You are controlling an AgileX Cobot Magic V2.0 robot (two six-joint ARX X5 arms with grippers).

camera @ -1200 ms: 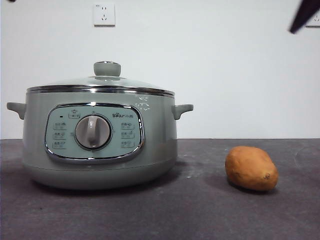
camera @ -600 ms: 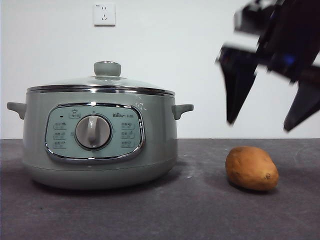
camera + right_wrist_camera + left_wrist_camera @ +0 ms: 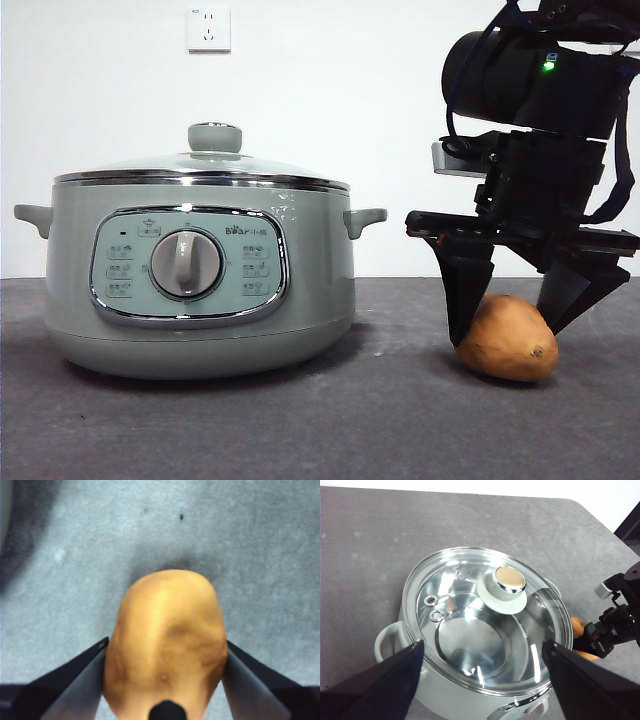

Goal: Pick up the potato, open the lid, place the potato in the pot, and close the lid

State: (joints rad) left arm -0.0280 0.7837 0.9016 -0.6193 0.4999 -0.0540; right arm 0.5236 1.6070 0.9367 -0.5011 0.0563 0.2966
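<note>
The right arm stands over the table [image 3: 300, 420], its dark wrist upright and the right gripper [image 3: 515, 325] pointing down at a slight tilt, jaws spread to either side of the potato [image 3: 507, 342]. Half a second ago that gripper hung tilted in the air above the potato; a second ago only a black tip showed at the top corner — now it has come down until the jaw tips reach about the potato's upper half. The potato has not shifted: it lies on the table off to one side of the pot [image 3: 200, 290], well apart from it. In the right wrist view the potato [image 3: 167, 642] fills the gap between the jaws, each jaw just beside a flank; whether they press it yet I cannot tell. The left gripper [image 3: 482, 680] waits high above the pot [image 3: 390, 640], jaws wide apart, looking down on the lid [image 3: 470, 625] — seated on the pot, knob [image 3: 504, 587] up.
</note>
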